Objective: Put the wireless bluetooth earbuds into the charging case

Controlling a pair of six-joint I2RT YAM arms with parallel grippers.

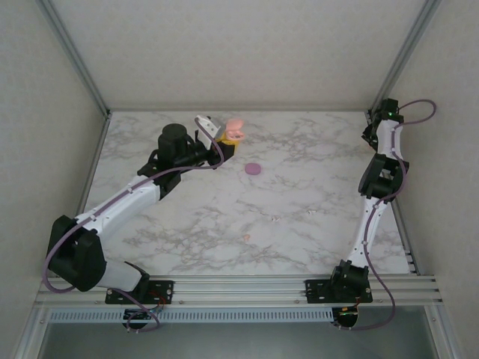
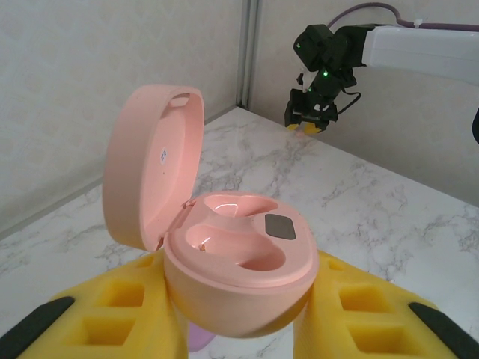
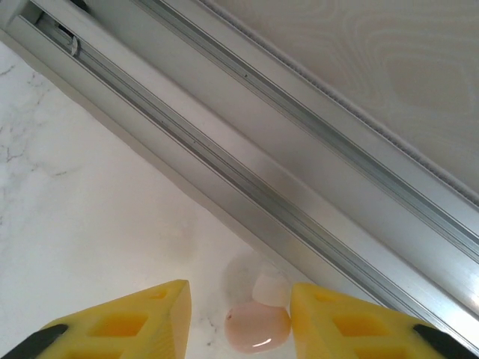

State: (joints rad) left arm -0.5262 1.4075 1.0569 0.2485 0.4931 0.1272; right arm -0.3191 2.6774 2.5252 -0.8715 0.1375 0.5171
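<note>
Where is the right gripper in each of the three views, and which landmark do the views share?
Top external: right gripper at the far right corner of the marble table.
Left wrist: gripper upper middle, beyond the open pink case.
Right wrist: gripper at bottom edge, open around a pink earbud.
Shared landmark: the marble table.
</note>
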